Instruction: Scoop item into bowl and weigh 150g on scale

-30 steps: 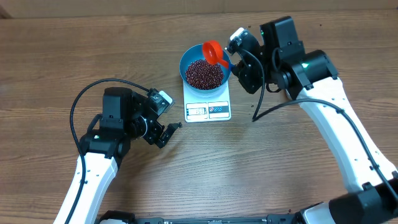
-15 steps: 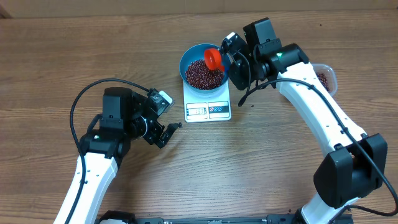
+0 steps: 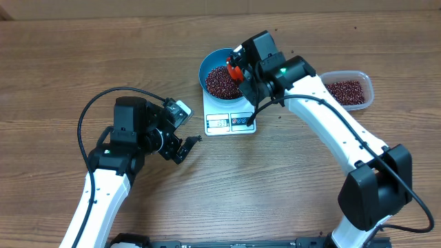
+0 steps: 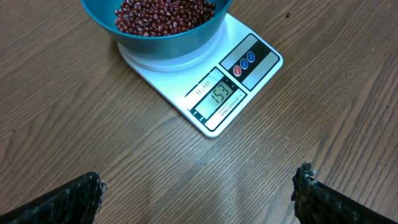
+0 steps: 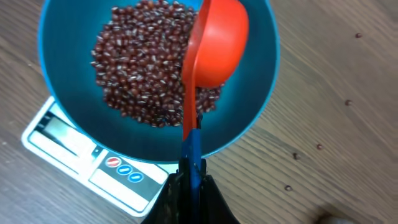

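The blue bowl (image 3: 204,71) stands on the white scale (image 3: 231,122) and holds a heap of dark red-brown beans (image 3: 220,83). In the left wrist view the scale's display (image 4: 219,96) reads 153. My right gripper (image 5: 191,171) is shut on the blue handle (image 5: 191,140) of a red scoop (image 5: 217,43). The scoop is turned on its edge above the beans (image 5: 143,68), at the bowl's (image 5: 62,56) right side. My left gripper (image 4: 198,180) is open over bare wood, in front of and to the left of the scale (image 4: 186,81), with nothing between its fingers.
A clear plastic tub (image 3: 368,86) with more beans sits on the table at the right. A few stray beans (image 5: 319,147) lie on the wood to the right of the scale. The right arm reaches across from the lower right.
The right arm has swung left and forward over the bowl, uncovering the clear tub. The red scoop has tipped a little. The left arm has not moved.
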`<action>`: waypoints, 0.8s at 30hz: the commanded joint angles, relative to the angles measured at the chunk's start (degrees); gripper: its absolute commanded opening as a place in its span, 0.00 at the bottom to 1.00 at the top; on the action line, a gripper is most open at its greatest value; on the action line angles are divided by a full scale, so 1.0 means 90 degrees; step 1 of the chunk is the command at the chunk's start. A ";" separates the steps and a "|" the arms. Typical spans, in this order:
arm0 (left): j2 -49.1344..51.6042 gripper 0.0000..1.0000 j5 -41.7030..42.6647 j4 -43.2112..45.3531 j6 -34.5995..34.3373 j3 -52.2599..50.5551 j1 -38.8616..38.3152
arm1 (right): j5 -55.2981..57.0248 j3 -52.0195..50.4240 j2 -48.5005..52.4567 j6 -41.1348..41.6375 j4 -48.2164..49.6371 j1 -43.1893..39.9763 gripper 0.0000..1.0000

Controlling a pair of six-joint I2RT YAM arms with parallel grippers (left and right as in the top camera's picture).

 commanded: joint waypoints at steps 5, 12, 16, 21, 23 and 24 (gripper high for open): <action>-0.0002 1.00 -0.0017 0.0017 -0.0061 0.0005 -0.0002 | 0.0928 0.0058 0.0070 0.0034 0.0243 0.0328 0.04; -0.0002 1.00 -0.0017 0.0017 -0.0061 0.0005 -0.0002 | 0.1506 0.0056 0.0488 -0.0078 0.0005 0.0597 0.04; -0.0002 1.00 -0.0017 0.0017 -0.0061 0.0005 -0.0002 | 0.1549 0.0056 0.0510 -0.0073 -0.0039 0.0641 0.04; -0.0002 1.00 -0.0017 0.0017 -0.0061 0.0005 -0.0002 | 0.1032 0.0058 0.0508 -0.0075 -0.0039 0.0646 0.04; -0.0002 1.00 -0.0017 0.0017 -0.0061 0.0005 -0.0002 | 0.0850 0.0073 0.0508 -0.0051 -0.0017 0.0644 0.04; -0.0002 1.00 -0.0017 0.0017 -0.0061 0.0005 -0.0002 | 0.0828 0.0085 0.0505 -0.0051 -0.0017 0.0644 0.04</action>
